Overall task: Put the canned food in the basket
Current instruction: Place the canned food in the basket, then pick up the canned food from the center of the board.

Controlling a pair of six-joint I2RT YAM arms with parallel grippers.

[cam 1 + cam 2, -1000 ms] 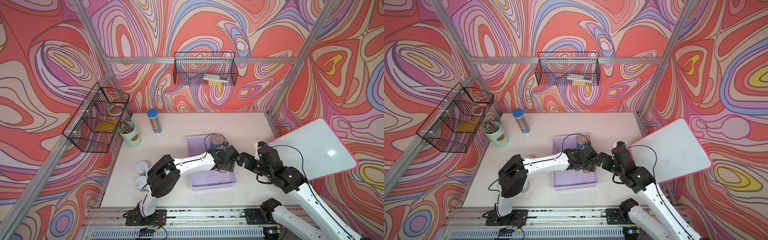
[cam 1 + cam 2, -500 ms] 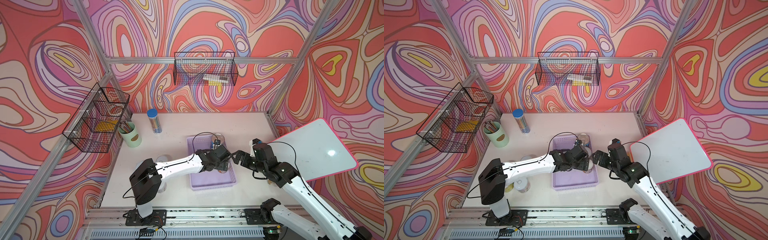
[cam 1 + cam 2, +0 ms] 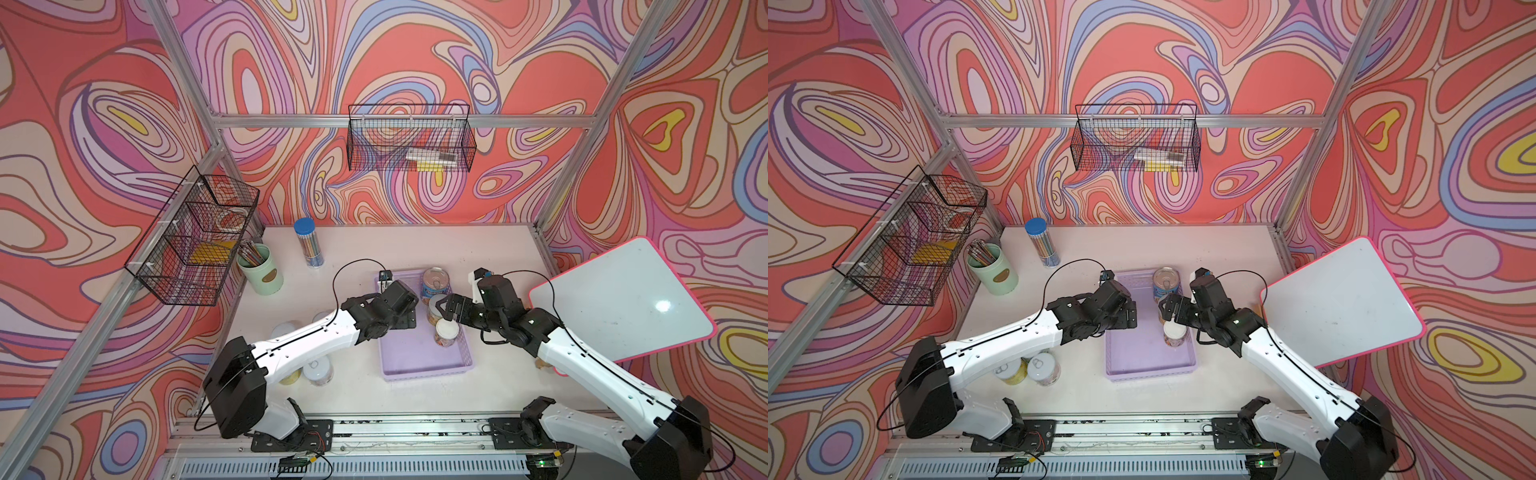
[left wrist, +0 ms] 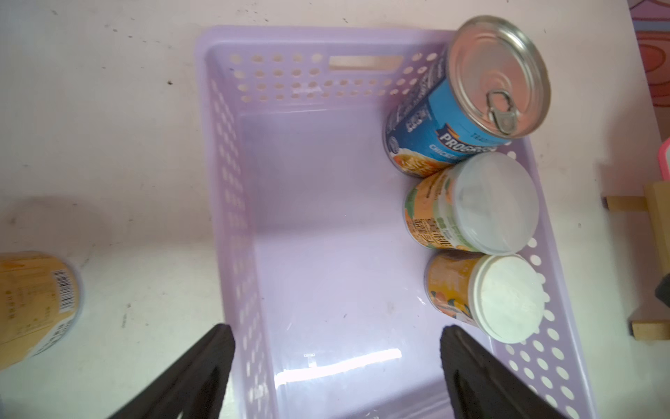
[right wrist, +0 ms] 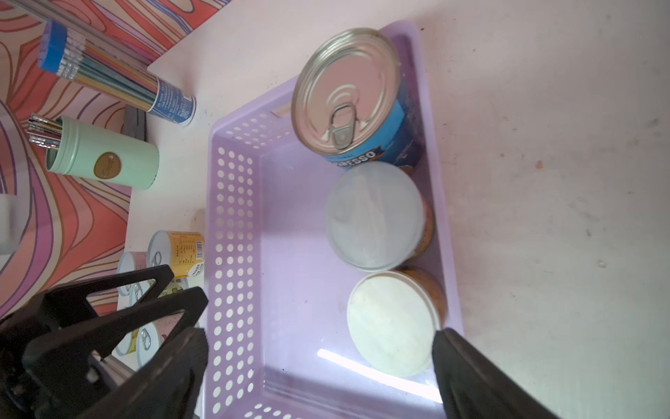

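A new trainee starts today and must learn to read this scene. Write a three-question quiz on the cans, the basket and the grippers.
1. How many cans stand inside the lilac basket?
2. True or false: the left gripper is shut on a can.
3. Fill in: the Progresso soup can, the one in the basket with a bare pull-tab top, has a mainly ____ label.

Key
1. Three, in a row along one long wall.
2. False: its jaws are wide open and empty over the basket.
3. Blue.
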